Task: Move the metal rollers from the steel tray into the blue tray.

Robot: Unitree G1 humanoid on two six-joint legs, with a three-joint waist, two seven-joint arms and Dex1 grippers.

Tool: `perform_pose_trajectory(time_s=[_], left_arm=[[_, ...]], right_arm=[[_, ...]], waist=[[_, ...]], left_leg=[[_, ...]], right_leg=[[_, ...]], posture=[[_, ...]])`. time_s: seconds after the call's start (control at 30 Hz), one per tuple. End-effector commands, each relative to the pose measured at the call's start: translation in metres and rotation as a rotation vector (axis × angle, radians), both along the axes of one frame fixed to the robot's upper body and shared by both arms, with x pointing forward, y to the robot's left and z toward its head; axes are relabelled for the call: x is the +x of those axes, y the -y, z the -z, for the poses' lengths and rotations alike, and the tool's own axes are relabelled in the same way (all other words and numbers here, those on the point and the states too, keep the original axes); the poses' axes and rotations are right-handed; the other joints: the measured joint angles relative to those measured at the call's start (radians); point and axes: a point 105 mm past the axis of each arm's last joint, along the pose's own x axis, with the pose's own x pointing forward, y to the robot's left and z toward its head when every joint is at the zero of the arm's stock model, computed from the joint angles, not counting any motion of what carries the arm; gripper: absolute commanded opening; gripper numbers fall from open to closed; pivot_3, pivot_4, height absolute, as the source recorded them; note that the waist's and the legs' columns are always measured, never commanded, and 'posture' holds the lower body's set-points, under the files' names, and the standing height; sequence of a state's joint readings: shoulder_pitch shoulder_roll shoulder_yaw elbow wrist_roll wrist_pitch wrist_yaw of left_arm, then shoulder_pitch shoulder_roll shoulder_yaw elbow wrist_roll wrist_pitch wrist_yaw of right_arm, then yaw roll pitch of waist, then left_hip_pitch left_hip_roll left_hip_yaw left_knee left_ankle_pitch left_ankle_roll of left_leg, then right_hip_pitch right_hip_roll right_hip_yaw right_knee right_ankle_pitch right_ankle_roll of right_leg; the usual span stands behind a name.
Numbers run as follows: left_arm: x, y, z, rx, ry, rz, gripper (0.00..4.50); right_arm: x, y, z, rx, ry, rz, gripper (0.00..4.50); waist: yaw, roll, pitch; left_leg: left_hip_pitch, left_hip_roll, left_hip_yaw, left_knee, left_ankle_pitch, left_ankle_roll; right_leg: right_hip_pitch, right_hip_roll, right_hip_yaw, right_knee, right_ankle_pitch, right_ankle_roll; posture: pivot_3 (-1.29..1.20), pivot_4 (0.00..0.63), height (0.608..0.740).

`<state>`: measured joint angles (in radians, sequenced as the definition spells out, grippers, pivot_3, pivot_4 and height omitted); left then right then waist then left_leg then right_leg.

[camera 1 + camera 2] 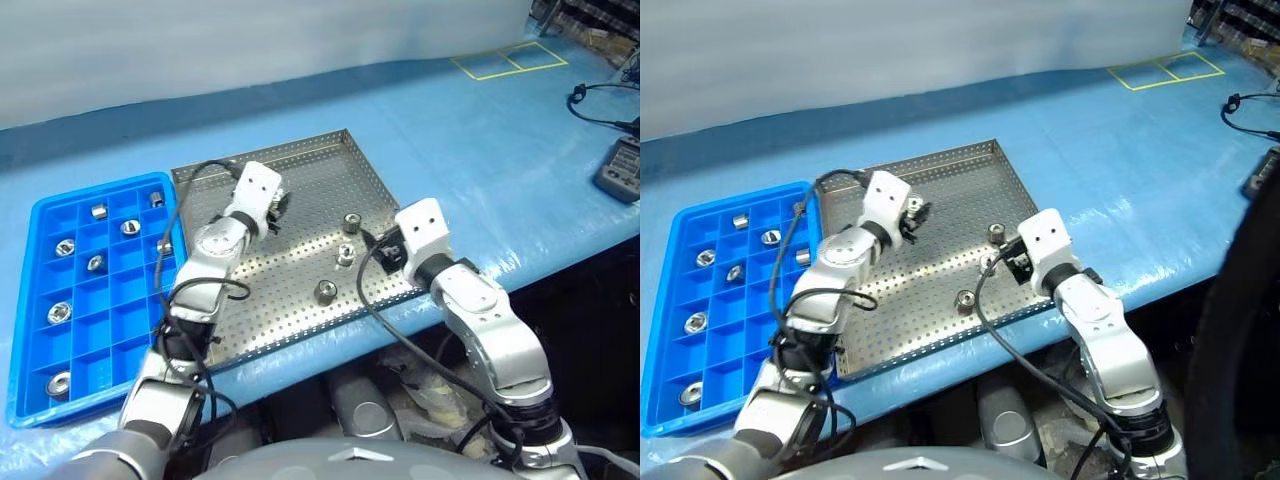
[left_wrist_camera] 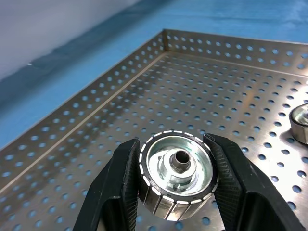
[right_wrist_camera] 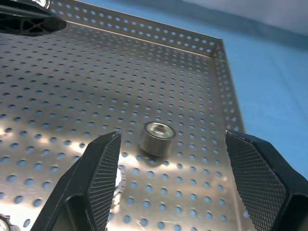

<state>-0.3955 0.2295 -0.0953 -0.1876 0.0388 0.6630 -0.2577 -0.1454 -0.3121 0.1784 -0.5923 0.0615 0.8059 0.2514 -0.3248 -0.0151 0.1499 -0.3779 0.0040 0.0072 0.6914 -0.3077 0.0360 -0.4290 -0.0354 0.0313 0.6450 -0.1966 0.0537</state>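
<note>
Where perforated steel tray [image 2: 120, 96], ribbed roller [image 2: 176, 180].

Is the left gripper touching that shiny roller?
Touching. In the left wrist view the left gripper has both black fingers pressed against the sides of the roller, with no gap, above the steel tray.

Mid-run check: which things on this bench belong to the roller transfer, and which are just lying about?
Job:
- steel tray
- loose rollers on it
- roller clamped in the left gripper
- right gripper, jaws open
- blue tray holding rollers

Lying about:
- yellow tape squares
- black cable
- grey handheld device
</note>
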Motion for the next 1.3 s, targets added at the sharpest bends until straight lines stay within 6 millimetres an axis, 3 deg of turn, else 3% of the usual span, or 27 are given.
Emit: perform_pose_trajectory(time_s=[0.03,0.23,0.37,0.53,0.63,0.83,1.3], left_arm=[[-0.018,-0.031,-0.017,0.005,0.047,-0.116,1.81],[-0.050,-0.084,-0.035,0.056,0.072,-0.304,1.81],[-0.067,-0.109,-0.047,0.085,0.095,-0.406,1.81],[-0.087,-0.132,-0.032,0.122,0.012,-0.482,1.81],[-0.098,-0.133,-0.016,0.118,-0.054,-0.475,1.81],[-0.108,-0.127,-0.006,0.108,-0.104,-0.447,1.81],[-0.116,-0.126,0.022,0.078,-0.210,-0.447,1.81]], right_arm=[[-0.002,-0.018,-0.010,0.025,0.043,-0.083,3.62],[0.000,-0.033,-0.004,0.022,0.014,-0.166,3.62],[0.001,-0.040,-0.003,0.026,0.008,-0.206,3.62],[0.001,-0.046,-0.002,0.035,0.003,-0.236,3.62],[0.001,-0.048,-0.001,0.035,-0.002,-0.245,3.62],[0.001,-0.049,-0.001,0.035,-0.006,-0.253,3.62],[0.002,-0.048,-0.004,0.032,0.002,-0.256,3.62]], waist=[[0.010,0.000,0.000],[0.079,0.000,0.000],[0.133,0.000,0.000],[0.188,0.000,0.000],[0.215,0.000,0.000],[0.258,-0.001,0.000],[0.259,-0.001,0.000]], left_leg=[[0.000,0.000,0.000,0.000,0.000,0.000],[0.000,0.000,-0.001,0.000,0.000,0.000],[0.000,0.000,-0.001,0.000,0.000,0.000],[0.000,-0.001,-0.001,0.000,0.000,-0.001],[0.000,-0.001,-0.002,0.000,0.000,-0.001],[0.000,-0.001,-0.002,0.000,0.000,-0.002],[0.000,0.000,-0.002,0.000,0.001,-0.002]], right_leg=[[0.000,0.000,0.000,0.000,0.000,0.000],[0.000,0.000,-0.001,0.000,0.000,0.000],[-0.001,-0.001,-0.004,-0.001,0.000,0.000],[-0.001,-0.002,-0.006,-0.001,0.000,-0.001],[-0.001,-0.007,-0.008,-0.001,0.001,-0.003],[0.000,-0.010,-0.014,-0.001,0.000,-0.006],[0.000,-0.006,-0.015,-0.001,0.000,-0.007]], posture=[[-0.28,0.150,0.740],[-0.19,0.150,0.740],[-0.15,0.150,0.740],[-0.12,0.150,0.740],[-0.11,0.150,0.740],[-0.10,0.150,0.740],[-0.11,0.150,0.740]])
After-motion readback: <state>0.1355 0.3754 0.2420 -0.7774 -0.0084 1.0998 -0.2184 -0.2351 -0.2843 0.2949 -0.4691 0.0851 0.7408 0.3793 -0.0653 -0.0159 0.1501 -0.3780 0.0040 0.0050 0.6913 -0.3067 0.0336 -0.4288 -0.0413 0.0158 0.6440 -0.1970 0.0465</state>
